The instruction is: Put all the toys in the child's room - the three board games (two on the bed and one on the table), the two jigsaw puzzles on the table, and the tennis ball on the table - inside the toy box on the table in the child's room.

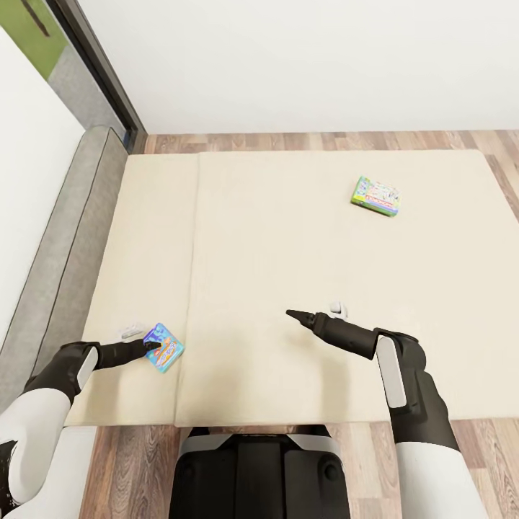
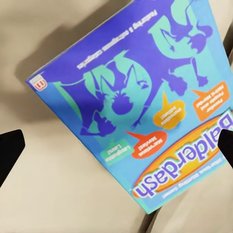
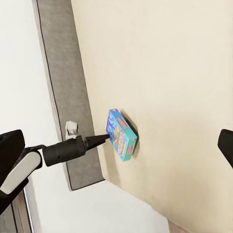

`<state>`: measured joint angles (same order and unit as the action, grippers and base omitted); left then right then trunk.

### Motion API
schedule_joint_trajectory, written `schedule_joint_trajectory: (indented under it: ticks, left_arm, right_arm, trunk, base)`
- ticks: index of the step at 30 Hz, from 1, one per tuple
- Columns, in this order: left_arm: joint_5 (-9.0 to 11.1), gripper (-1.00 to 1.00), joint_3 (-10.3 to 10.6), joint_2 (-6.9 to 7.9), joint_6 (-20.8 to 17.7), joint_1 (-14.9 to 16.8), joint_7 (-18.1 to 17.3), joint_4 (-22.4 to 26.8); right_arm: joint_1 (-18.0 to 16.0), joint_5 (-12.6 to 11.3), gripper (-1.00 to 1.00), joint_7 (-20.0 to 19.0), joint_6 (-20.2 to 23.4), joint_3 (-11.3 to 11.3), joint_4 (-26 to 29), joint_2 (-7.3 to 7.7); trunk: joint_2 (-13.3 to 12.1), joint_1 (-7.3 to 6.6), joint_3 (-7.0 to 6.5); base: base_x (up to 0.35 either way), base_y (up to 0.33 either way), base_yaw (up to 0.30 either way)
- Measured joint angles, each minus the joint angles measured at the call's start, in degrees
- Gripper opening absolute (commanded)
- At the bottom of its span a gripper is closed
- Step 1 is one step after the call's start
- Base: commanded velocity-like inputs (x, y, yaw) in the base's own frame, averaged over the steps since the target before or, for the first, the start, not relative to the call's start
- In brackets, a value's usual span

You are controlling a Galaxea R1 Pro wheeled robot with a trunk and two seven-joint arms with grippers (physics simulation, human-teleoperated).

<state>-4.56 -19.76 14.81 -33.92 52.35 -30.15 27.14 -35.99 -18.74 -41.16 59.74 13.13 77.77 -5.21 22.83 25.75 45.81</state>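
A blue board game (image 1: 166, 348) marked Balderdash lies on the beige bed (image 1: 288, 245) near its front left corner. My left gripper (image 1: 148, 346) is right at the box. In the left wrist view the blue box (image 2: 131, 97) sits close under the camera, and the left gripper (image 2: 116, 148) is open with its dark fingertips (image 2: 9, 150) wide apart on either side. A pale green-edged board game (image 1: 375, 196) lies flat at the bed's far right. My right gripper (image 1: 297, 315) hovers open over the middle of the mattress, holding nothing. The table, toy box, puzzles and ball are out of view.
A low grey headboard (image 1: 68, 252) runs along the bed's left side against a white wall. Wooden floor (image 1: 324, 140) borders the far and near edges of the bed. A dark door frame (image 1: 101, 72) stands at the far left. The robot base (image 1: 259, 472) is at the bed's front edge.
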Motion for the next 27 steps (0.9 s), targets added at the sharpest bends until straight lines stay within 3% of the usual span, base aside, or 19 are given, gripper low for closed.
schedule_joint_trajectory:
  ticks: [13, 27]
  left_arm:
    - [0.0, 1.0, 0.1, 0.0, 0.6, 0.0, -2.5, 0.3]
    - [-0.1, 1.0, 0.1, -0.07, 0.8, 0.0, -3.0, 0.6]
  right_arm:
    - [0.0, 0.0, 1.0, 0.0, 0.0, 0.0, 0.0, 0.0]
    - [0.0, 0.0, 1.0, 0.0, 0.0, 0.0, 0.0, 0.0]
  trunk:
    - [0.0, 0.0, 0.01]
    - [0.0, 0.0, 0.01]
  base:
    - [0.0, 0.0, 0.0]
    - [0.0, 0.0, 0.0]
